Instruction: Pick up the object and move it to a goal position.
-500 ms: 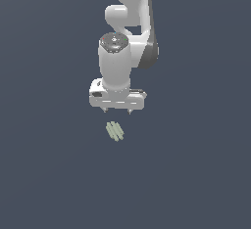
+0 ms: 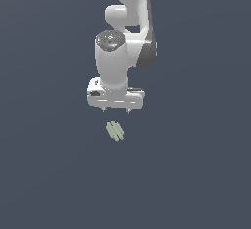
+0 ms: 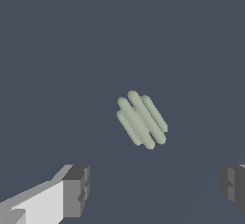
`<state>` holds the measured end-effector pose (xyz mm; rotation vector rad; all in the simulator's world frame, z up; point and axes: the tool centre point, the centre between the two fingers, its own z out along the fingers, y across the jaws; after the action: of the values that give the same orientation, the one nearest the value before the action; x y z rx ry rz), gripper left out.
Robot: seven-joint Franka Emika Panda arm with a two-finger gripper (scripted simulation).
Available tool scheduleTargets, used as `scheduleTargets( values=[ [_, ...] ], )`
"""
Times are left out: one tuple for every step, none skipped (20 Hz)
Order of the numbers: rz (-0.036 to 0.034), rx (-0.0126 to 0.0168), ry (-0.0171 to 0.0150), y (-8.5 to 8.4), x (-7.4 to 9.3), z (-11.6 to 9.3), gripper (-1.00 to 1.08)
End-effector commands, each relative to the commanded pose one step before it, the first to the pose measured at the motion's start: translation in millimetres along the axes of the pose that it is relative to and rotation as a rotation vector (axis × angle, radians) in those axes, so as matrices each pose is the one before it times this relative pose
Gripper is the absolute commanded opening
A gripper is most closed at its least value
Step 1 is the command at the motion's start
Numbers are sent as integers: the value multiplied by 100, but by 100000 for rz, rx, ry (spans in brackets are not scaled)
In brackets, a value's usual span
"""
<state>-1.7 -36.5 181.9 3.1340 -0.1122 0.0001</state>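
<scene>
The gripper (image 2: 116,110) is seen pointing straight down from the white arm (image 2: 128,8), its two short fingertips (image 2: 104,109) spread wide apart and nothing held between them. In the wrist view the same wide spread is shown: one dark pad (image 3: 76,189) on a white finger and the other pad (image 3: 233,185) are set far apart at opposite sides, with bare floor between them.

Against the frame half a second earlier, little is changed — the gripper is found in much the same pose above the object, set slightly further to the exterior view's left, and the object itself is not shifted or turned.

The object (image 2: 114,131) is a small pale grey-green ribbed piece, made of short rounded rods joined side by side. It is laid flat on the dark blue-grey floor (image 2: 44,174), just below the gripper and apart from both fingertips. In the exterior view its long axis is tilted slightly off vertical, the upper end leaning toward the exterior view's left and the lower end toward the exterior view's right. In the wrist view the object (image 3: 141,119) is seen diagonally — well clear of both pads.
</scene>
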Motion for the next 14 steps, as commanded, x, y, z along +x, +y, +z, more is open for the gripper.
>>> scheduleTargets(
  values=[
    [6, 396, -122, 87, -21, -135, 100],
    [0, 0, 0, -15, -1, -3, 100],
    [0, -67, 18, 2, 4, 25, 100],
    [-94, -24, 5, -3, 6, 33, 100],
    [-182, -17, 1, 6, 8, 40, 100],
    [-301, -11, -3, 12, 12, 60, 100],
    [-431, -15, -5, 20, 17, 86, 100],
    [-573, -25, -5, 27, 23, 117, 100],
    [-723, -38, -5, 29, 28, 149, 100],
    [-867, -48, -5, 34, 33, 180, 100],
    [-1004, -56, -6, 40, 38, 210, 100],
    [-1135, -61, -7, 43, 41, 237, 100],
    [-1255, -62, -8, 49, 44, 262, 100],
    [-1388, -62, -10, 54, 46, 289, 100]
  ],
)
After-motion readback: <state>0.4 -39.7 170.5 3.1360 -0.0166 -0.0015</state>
